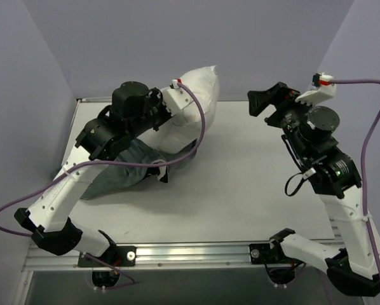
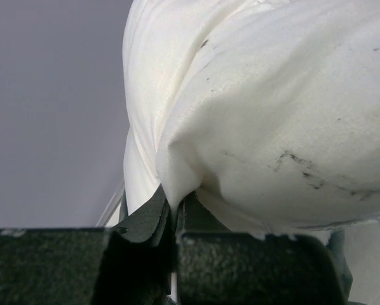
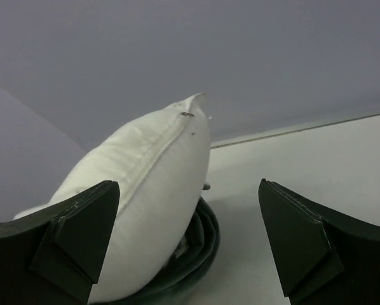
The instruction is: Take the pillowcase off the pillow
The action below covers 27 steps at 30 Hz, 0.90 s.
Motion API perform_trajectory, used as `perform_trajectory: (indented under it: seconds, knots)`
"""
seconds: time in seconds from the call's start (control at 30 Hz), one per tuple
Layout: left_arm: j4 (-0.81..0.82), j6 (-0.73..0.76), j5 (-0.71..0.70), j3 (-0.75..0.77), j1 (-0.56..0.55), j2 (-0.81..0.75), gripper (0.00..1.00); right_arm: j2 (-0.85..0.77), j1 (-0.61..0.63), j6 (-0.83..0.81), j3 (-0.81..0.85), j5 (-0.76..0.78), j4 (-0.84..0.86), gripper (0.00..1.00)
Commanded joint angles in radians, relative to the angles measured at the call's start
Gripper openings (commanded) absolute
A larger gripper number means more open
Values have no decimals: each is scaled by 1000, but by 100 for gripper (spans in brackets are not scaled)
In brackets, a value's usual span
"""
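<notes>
Pillow (image 1: pixel 199 86) stands mostly bared at the far left of the worktop (image 1: pixel 241 190), a fold of it pinched in the closed left pincer (image 2: pixel 175 213), grey pillowcase (image 1: pixel 120 175) bunched round its lower end and not yet pulled clear, right pincer (image 1: pixel 257 103) wide open and empty.

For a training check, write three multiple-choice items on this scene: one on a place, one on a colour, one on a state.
1. Where is the pillowcase?
A. Bunched around the pillow's lower end
B. Over the right arm
C. Off the table
2. What colour does the pillowcase show?
A. Red
B. Dark grey
C. Yellow
3. How is the right gripper?
A. Shut on the pillow
B. Shut on the pillowcase
C. Open, empty
Key: 1 A, cloth rings the pillow's base; 2 B, only grey cloth shows; 3 C, its fingers stand wide apart, touching nothing.
</notes>
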Motion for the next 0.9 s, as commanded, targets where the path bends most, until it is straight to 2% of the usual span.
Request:
perform_trajectory:
  seconds: [0.0,0.03,0.07,0.13,0.17,0.2,0.23,0.3,0.37,0.4,0.57,0.7,0.77,0.87]
  knots:
    - [121,-30,-1,112,67,-38,2,-107,-32,13,-101,-118,66,95]
    - [123,-33,1,126,69,-28,2,-127,-32,38,-153,-270,154,88]
    - [126,-38,1,161,70,-23,2,-129,-24,52,-290,-374,230,83]
    - [132,-41,-2,207,73,6,2,-95,29,96,-431,-523,464,74]
    - [138,-42,-10,235,76,18,2,-74,175,64,-491,-464,479,75]
    - [146,-42,-13,296,87,31,2,-43,260,14,-490,-385,476,76]
    - [147,-42,-11,327,93,57,2,20,338,-32,-479,-238,477,80]
    - [143,-44,-2,379,99,74,2,72,481,-106,-456,-147,529,83]
    - [141,-42,4,410,99,80,2,127,523,-137,-448,-84,637,96]
    - [140,-44,5,410,101,80,2,146,555,-154,-418,-65,657,100]
    - [140,-59,2,366,104,60,2,269,628,-252,-272,151,597,100]
    - [138,-76,1,376,108,58,2,252,625,-194,-311,346,597,99]
    - [129,-96,9,402,108,65,2,252,599,-159,-329,368,615,98]
    - [118,-124,16,442,108,78,2,314,582,-138,-294,336,631,89]
